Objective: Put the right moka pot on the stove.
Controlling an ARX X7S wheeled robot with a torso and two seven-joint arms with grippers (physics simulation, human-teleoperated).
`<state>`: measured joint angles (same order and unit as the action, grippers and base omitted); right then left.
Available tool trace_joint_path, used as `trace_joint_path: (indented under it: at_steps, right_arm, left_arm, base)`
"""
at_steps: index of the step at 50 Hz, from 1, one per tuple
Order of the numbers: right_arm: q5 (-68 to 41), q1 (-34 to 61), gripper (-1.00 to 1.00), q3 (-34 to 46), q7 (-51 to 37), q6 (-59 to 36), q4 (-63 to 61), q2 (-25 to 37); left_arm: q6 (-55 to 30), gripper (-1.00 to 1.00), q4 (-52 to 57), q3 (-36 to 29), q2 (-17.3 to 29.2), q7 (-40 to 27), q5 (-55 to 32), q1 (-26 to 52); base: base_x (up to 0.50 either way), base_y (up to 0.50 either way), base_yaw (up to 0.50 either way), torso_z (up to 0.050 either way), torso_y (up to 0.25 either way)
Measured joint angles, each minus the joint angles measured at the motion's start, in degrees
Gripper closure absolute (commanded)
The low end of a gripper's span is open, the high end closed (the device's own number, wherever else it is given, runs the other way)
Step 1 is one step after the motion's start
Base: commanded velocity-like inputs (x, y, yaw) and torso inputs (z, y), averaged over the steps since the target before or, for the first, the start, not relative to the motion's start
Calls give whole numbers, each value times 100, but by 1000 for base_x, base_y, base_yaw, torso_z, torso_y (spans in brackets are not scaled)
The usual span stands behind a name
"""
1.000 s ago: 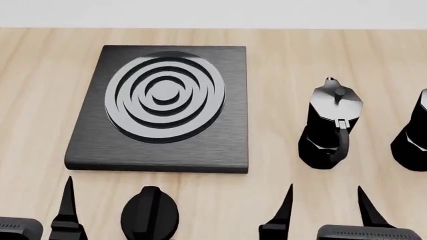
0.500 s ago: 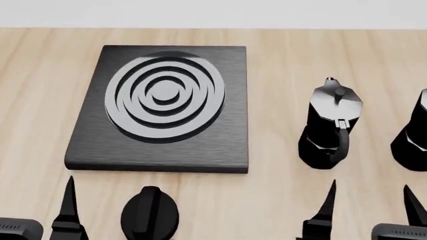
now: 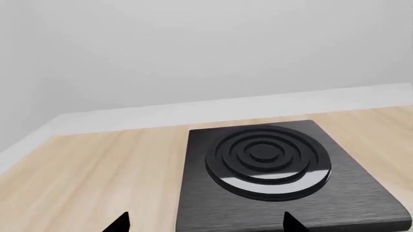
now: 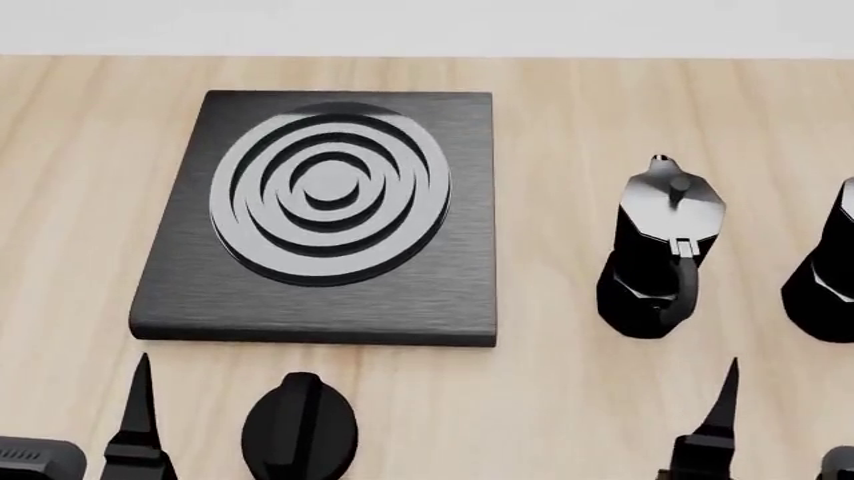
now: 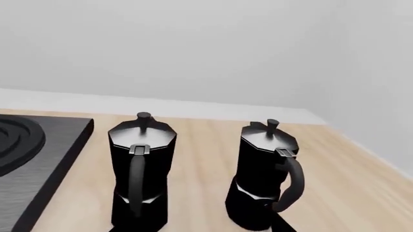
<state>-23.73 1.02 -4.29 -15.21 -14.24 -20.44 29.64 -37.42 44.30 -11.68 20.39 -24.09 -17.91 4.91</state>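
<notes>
Head view: the stove (image 4: pixel 320 215) lies flat on the wooden bench (image 4: pixel 561 100), left of centre, rings up, nothing on it. The right moka pot (image 4: pixel 825 270) stands upright on the bench at 3 o'clock from the stove, cut by the frame edge, so only its left side shows there. Betw. it and the stove stands the other moka pot (image 4: pixel 661 250), upright, handle toward the robot, knob on top, well apart from the stove edge.

Right wrist view shows both pots side by side, apart, not touching: the right moka pot (image 5: pixel 264 176) w/ handle curving out to its side, the other moka pot (image 5: pixel 139 169) w/ handle facing the camera, near the stove (image 5: pixel 32 154) corner.

Round black knob (image 4: pixel 299 425) sits on the bench at 6 o'clock from the stove, just beside it.

Left gripper (image 3: pixel 203 223): jaws apart, two tips at the frame's lower edge, hovering short of the stove (image 3: pixel 277 169), holding nothing. One left fingertip (image 4: pixel 136 415) shows in head view at 7 o'clock from the stove.

Right gripper: only one fingertip (image 4: pixel 721 415) in head view, at 6 o'clock from the other moka pot, touching nothing; a sliver in the wrist view. Can't tell whether its jaws are apart or together.
</notes>
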Motion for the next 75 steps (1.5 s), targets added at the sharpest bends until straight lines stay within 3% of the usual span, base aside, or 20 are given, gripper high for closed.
trace_joint_path:
  at_steps: [34,75]
  right_arm:
    - [-296,739,-100,-406,390,110,1157,362]
    - [-9,2491,-100,47,840,226,3619,306]
  left_arm:
    - [44,-100,46,29,38,-50,-115,-27]
    - [-30,-100,72,-5,90,-123,-235,-5]
  base:
    - [0,0,0,0,0]
    - [0,0,0,0,0]
